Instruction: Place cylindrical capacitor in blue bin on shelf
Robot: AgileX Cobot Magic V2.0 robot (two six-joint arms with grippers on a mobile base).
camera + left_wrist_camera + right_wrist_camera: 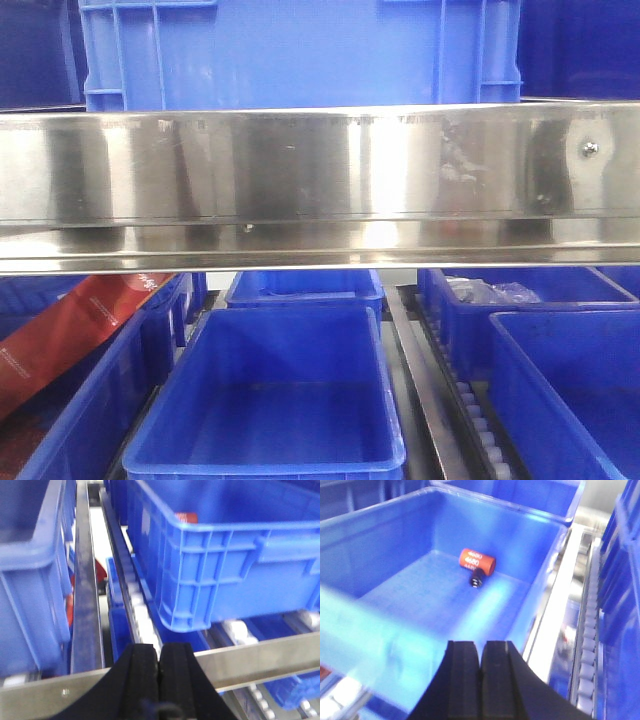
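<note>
Both tools read as closed on my wrist feeds. My right tool (pixel 481 672) has its two black pads pressed flat together with nothing between them, and it hangs over the near wall of a blue plastic bin (pixel 385 630). Ahead of that tool, toward the bin's far wall, lies a small orange cylinder with white printed numbers (pixel 477 562), on its side on the bin floor. Touching its nearer side is a small dark stubby piece (pixel 477 581); I take that for the cylindrical capacitor, though it is too small and blurred to be sure. To the tool's right runs a pale roller track (pixel 587 645) between bins.

My left tool (pixel 159 680) is likewise shut, pads meeting, empty. Just beyond it crosses a shiny stainless steel shelf rail (pixel 260 655), and past that, up and to the right, sits a ribbed blue plastic crate (pixel 225 565) on white rollers (pixel 142 622).

From the front camera I see the shelf's broad reflective steel front edge (pixel 320 180), with an open blue bin (pixel 270 400) below it.
</note>
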